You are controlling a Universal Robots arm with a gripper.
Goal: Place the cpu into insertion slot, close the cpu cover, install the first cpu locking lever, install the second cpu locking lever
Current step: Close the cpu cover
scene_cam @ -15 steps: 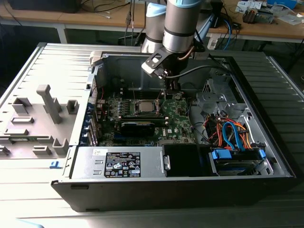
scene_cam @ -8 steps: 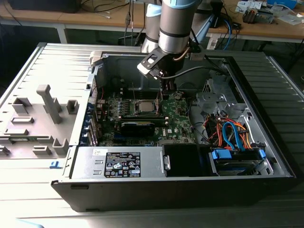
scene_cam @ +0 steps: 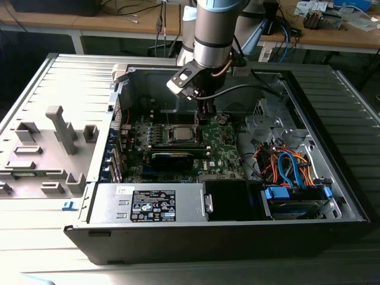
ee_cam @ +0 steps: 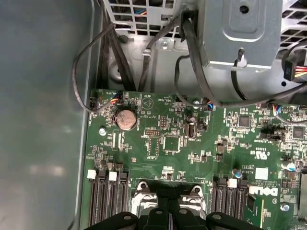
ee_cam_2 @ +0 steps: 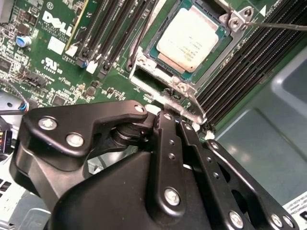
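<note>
- The cpu (ee_cam_2: 189,40) lies flat in the insertion slot (scene_cam: 181,134), silvery top up, just beyond the gripper (ee_cam_2: 169,101) and apart from it.
- Handling, as a judgement: light, rigid and fragile on its contact side. It is best held by its edges and never pressed down at a tilt. Seated as it is, it needs no further hold.
- The cpu cover (ee_cam_2: 238,19) looks to be standing open on the gripper's side of the chip as a thin stiff metal frame. Its near edge is the part closest to the gripper.
- One locking lever (ee_cam_2: 280,25), a thin wire rod, runs away on the far side of the socket. A second rod (ee_cam_2: 140,40) curves along the other side. I cannot tell whether either is latched. Judged thin, springy and slippery, each best taken at its bent end.
- The gripper is clenched; whether it holds anything I cannot tell.
- Memory slots (ee_cam_2: 108,33) flank the socket on both sides of the gripper, close enough to snag.
- The green motherboard (ee_cam: 192,158) is studded with small parts and carries a coin cell (ee_cam: 126,119).
- Black cables (ee_cam: 192,62) hang past the board's far edge.
- The power supply (scene_cam: 151,205) sits well clear.
</note>
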